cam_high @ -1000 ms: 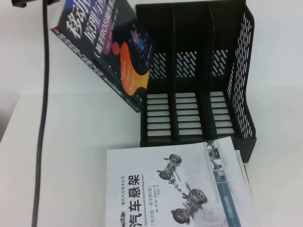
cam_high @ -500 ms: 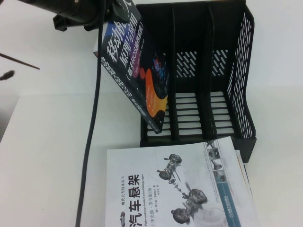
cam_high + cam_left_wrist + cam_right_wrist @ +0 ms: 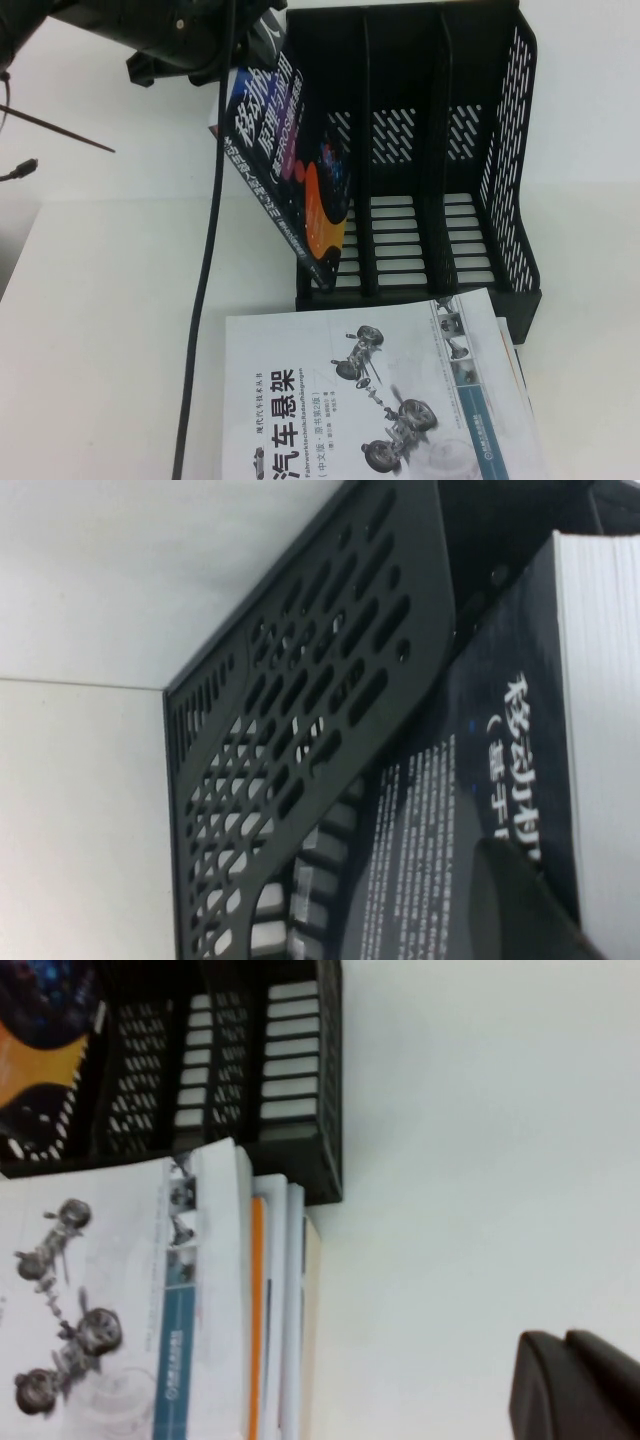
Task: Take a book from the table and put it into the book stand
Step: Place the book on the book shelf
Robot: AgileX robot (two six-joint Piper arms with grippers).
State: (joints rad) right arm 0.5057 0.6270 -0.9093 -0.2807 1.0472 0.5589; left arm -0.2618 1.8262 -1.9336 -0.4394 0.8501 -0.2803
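Here, a book going into the stand's left slot

Nearest, white books [image 3: 385,400] lie stacked at the table's [image 3: 110,330] front edge; the right gripper [image 3: 575,1385] hangs over bare table, jaws together. Behind, the left gripper [image 3: 262,30] is clamped on the book's [image 3: 290,170] top, tilting its bottom corner into the book stand [image 3: 440,160]

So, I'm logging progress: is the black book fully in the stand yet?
Not yet. The book, held by the left gripper, leans tilted, its lower corner in the book stand's leftmost slot. Right gripper hangs apart over the table.
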